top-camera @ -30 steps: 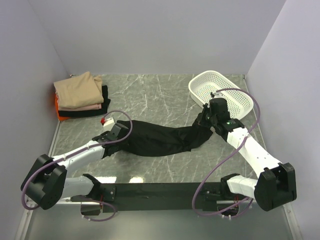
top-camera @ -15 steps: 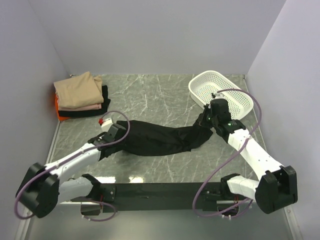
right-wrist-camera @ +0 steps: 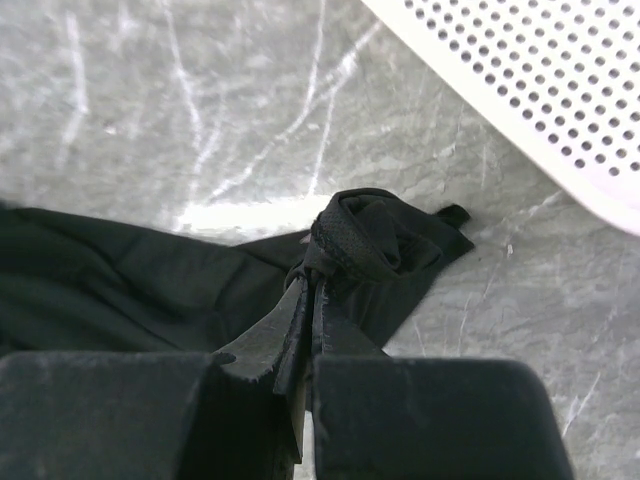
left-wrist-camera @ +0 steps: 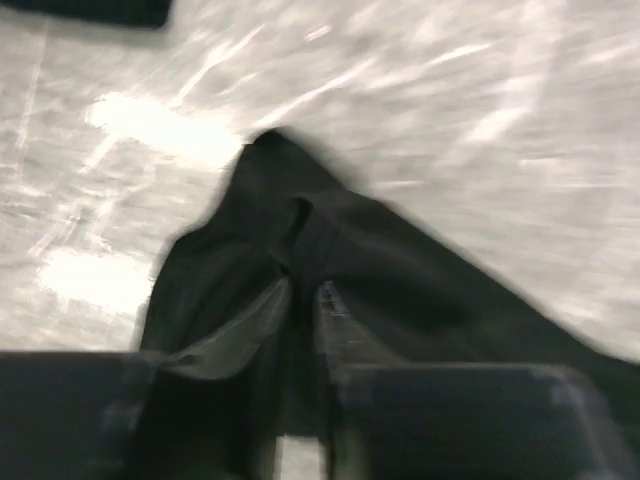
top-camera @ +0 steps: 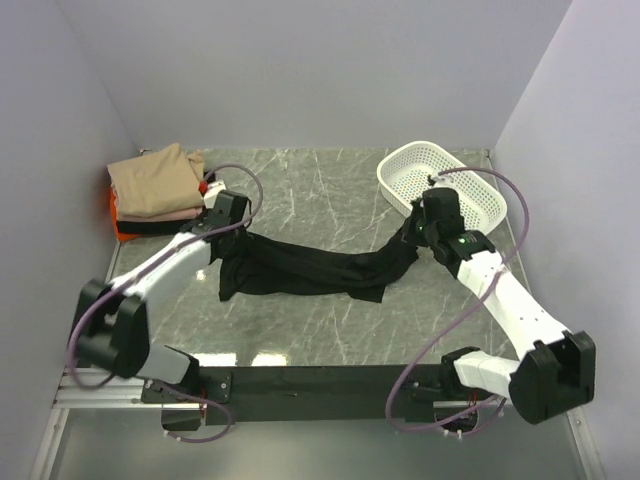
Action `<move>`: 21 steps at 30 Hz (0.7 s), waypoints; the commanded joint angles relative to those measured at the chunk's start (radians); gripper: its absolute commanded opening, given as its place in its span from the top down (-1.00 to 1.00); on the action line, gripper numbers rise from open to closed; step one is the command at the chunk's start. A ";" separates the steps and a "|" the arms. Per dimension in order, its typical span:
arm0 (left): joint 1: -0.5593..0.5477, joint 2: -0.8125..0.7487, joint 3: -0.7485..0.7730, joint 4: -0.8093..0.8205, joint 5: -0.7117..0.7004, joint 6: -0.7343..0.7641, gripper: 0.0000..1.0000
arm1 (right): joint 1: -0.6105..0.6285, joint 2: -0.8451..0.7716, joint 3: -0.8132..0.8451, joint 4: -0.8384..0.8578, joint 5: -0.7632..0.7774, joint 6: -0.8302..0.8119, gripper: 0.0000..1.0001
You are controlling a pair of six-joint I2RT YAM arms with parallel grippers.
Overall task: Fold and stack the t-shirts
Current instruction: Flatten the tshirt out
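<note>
Top external view: left gripper (top-camera: 231, 230) and right gripper (top-camera: 412, 226) pinched opposite ends of the black t-shirt (top-camera: 310, 272), apparently stretching it flat for folding.

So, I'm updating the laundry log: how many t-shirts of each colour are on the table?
Tan t-shirt: 1
Pale pink t-shirt: 1
Orange t-shirt: 1
Black t-shirts: 2, the folded black t-shirt in the stack and the unfolded black t-shirt mid-table
Total: 5
</note>
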 commanded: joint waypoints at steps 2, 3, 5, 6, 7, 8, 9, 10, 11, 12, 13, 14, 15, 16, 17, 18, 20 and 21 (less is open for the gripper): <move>0.031 0.166 0.063 0.031 0.017 0.075 0.37 | -0.007 0.081 0.046 0.049 -0.007 -0.014 1.00; 0.031 0.183 0.071 0.035 -0.017 0.074 0.23 | -0.009 0.094 0.047 0.050 -0.013 -0.012 1.00; 0.031 0.207 0.095 0.029 -0.060 0.062 0.16 | -0.007 0.123 0.052 0.059 -0.016 -0.009 1.00; 0.031 0.205 0.098 0.029 -0.078 0.055 0.12 | -0.007 0.129 0.053 0.061 -0.019 -0.008 1.00; 0.031 0.188 0.095 0.032 -0.109 0.045 0.10 | -0.007 0.132 0.050 0.061 -0.021 -0.008 1.00; 0.031 0.176 0.085 0.040 -0.120 0.042 0.09 | -0.007 0.137 0.047 0.067 -0.019 -0.009 1.00; 0.031 0.161 0.074 0.044 -0.129 0.035 0.07 | -0.007 0.137 0.046 0.067 -0.013 -0.011 1.00; 0.031 0.132 0.045 0.061 -0.138 0.028 0.07 | -0.007 0.140 0.043 0.067 -0.005 -0.012 1.00; 0.031 0.118 0.030 0.066 -0.134 0.025 0.08 | -0.007 0.140 0.041 0.063 0.005 -0.012 1.00; 0.031 0.107 0.013 0.074 -0.122 0.022 0.09 | -0.009 0.140 0.041 0.062 0.010 -0.014 1.00; 0.031 0.086 -0.029 0.090 -0.097 0.019 0.10 | -0.007 0.142 0.035 0.062 0.010 -0.014 1.00; 0.031 0.076 -0.049 0.097 -0.086 0.019 0.11 | -0.009 0.139 0.033 0.064 0.011 -0.015 1.00; 0.031 0.070 -0.069 0.103 -0.080 0.014 0.14 | -0.007 0.138 0.030 0.064 0.011 -0.015 1.00; 0.031 0.061 -0.107 0.107 -0.074 0.009 0.15 | -0.007 0.138 0.027 0.066 0.011 -0.014 1.00; 0.031 0.061 -0.122 0.112 -0.062 0.006 0.16 | -0.007 0.135 0.024 0.069 0.011 -0.014 1.00; 0.031 0.059 -0.135 0.115 -0.049 0.002 0.19 | -0.007 0.135 0.021 0.072 0.008 -0.012 1.00; 0.031 0.052 -0.175 0.139 -0.010 -0.001 0.22 | -0.009 0.140 0.015 0.078 0.004 -0.012 1.00; 0.031 0.052 -0.185 0.147 0.003 -0.003 0.24 | -0.007 0.145 0.017 0.076 0.004 -0.012 1.00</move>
